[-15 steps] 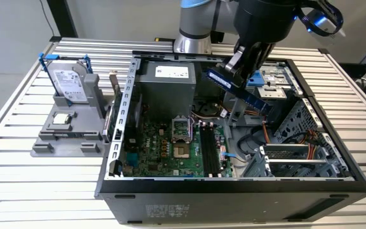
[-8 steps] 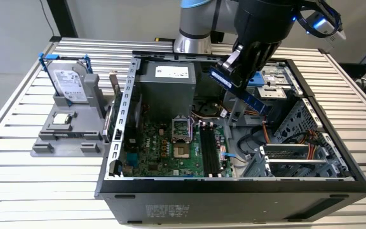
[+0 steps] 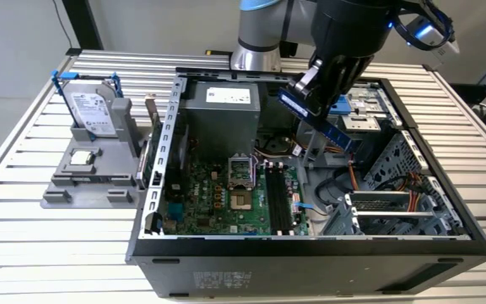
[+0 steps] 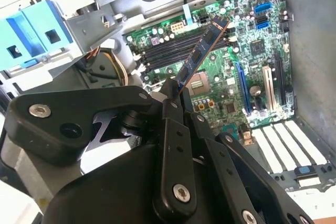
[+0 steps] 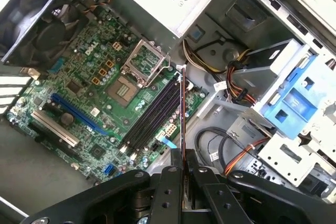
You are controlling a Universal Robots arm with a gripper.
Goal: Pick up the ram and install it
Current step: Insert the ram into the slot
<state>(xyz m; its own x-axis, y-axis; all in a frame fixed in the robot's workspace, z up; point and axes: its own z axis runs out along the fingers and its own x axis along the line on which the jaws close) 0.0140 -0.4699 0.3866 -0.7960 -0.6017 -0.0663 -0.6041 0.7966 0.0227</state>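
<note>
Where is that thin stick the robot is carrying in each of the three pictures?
Exterior view: the ram hangs tilted above the open case.
Second wrist view: the ram sticks out of the tool, over the motherboard.
First wrist view: the ram, edge-on, looks like a thin line.
Shared landmark: the black memory slots.

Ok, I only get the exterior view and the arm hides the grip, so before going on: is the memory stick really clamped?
Observer: Yes. In the first wrist view the gripper is shut on one end of the memory stick, seen edge-on.
Operator: Is any slot already taken?
Observer: In that same view the long black slots beside the processor socket all look empty.
Operator: Does the stick sit straight in the grip?
Observer: In the second wrist view it runs straight out from between the fingers, with its free end over the motherboard.
</note>
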